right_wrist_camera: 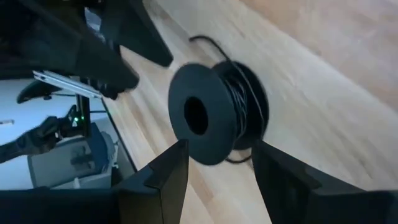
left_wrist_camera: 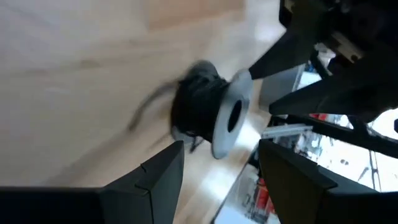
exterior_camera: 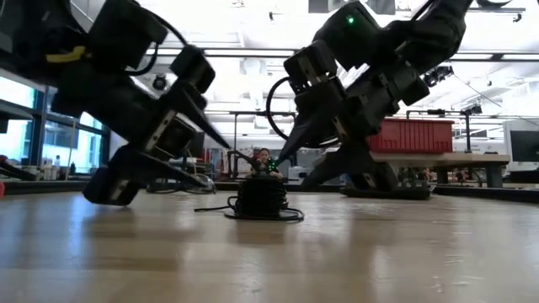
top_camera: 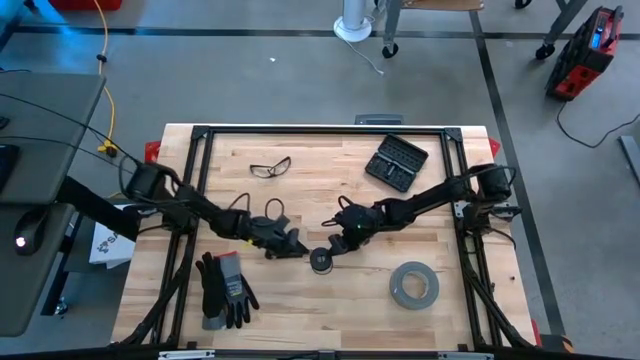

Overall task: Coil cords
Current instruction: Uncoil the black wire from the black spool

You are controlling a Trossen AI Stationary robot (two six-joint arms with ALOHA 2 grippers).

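Observation:
The small round black spool (top_camera: pixel 321 259) stands on its lower flange in the middle of the table, with the thin dark cord wound around it (exterior_camera: pixel 259 196). A slack loop of the cord (exterior_camera: pixel 288 215) lies on the wood at its base. My left gripper (top_camera: pixel 297 250) stands open just left of the spool, slanting down toward it; in the left wrist view the spool (left_wrist_camera: pixel 204 115) lies ahead of the gripper's gap (left_wrist_camera: pixel 221 167). My right gripper (top_camera: pixel 336 243) stands open just right of and beyond the spool (right_wrist_camera: pixel 217 115), also slanting down, its gap (right_wrist_camera: pixel 217 167) short of it. Neither touches it.
A grey tape roll (top_camera: pixel 414 284) lies near right of the spool and black gloves (top_camera: pixel 225 288) near left. Safety glasses (top_camera: pixel 270 167) and a black bit case (top_camera: pixel 396 162) lie toward the far edge. A black frame rail (top_camera: pixel 320 131) runs around the table.

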